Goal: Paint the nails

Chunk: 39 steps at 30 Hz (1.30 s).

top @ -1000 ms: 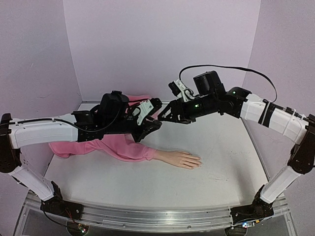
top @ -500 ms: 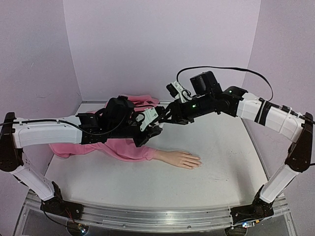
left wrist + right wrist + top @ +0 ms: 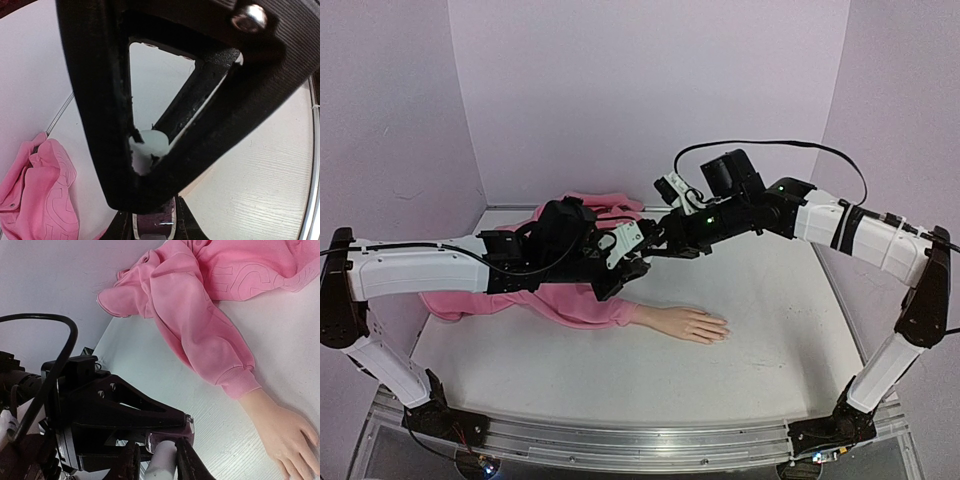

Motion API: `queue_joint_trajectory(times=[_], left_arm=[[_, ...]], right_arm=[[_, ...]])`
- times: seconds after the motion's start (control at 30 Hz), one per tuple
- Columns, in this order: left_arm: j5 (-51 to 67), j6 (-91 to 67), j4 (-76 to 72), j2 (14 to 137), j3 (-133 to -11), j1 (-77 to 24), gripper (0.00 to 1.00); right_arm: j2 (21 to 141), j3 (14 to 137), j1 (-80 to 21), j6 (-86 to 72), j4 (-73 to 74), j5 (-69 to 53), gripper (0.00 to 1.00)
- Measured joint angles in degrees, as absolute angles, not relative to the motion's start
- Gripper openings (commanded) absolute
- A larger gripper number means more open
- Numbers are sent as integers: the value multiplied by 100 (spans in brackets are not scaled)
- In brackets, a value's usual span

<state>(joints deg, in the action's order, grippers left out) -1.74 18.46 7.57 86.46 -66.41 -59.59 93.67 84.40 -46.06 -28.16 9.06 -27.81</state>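
A pale mannequin hand (image 3: 688, 323) lies palm down on the table, its wrist in a pink sleeve (image 3: 582, 303). The nails (image 3: 720, 331) at its fingertips are too small to make out. Above the sleeve, my left gripper (image 3: 634, 256) is shut on a small dark polish bottle (image 3: 152, 227). My right gripper (image 3: 161, 461) meets it from the right, its fingers pressed on both sides of the bottle's white cap (image 3: 162, 465). In the right wrist view the hand (image 3: 282, 430) lies at the lower right, to the right of the bottle (image 3: 172, 432). The right gripper's black finger (image 3: 100, 100) fills the left wrist view.
The rest of the pink sweatshirt (image 3: 605, 205) is bunched against the back wall. A metal rim (image 3: 840, 300) runs along the table's front edge. Lilac walls close in the back and both sides.
My right gripper has shifted slightly left and its fingers are on the white cap. The left gripper has shifted a little with the bottle still in its grip. The mannequin hand has not moved.
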Motion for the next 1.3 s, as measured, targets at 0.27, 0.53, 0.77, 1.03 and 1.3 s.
queue_joint_trajectory(times=[0.27, 0.53, 0.77, 1.03, 1.3], left_arm=[[-174, 1844, 757, 8646, -6641, -5959, 0], [-174, 1844, 757, 8646, -6641, -5959, 0], [-174, 1839, 757, 8646, -6641, -5959, 0], [-174, 1822, 764, 8646, -6641, -5959, 0], [-174, 1820, 760, 8646, -6641, -5959, 0]], right_arm=[[9367, 8440, -4606, -2788, 921, -2781, 31], [9367, 8440, -4606, -2766, 943, -2781, 30], [9367, 8440, -4606, -2714, 945, -2779, 23], [9382, 8440, -4604, -2679, 950, -2742, 26], [9382, 8440, -4606, -2676, 952, -2738, 23]])
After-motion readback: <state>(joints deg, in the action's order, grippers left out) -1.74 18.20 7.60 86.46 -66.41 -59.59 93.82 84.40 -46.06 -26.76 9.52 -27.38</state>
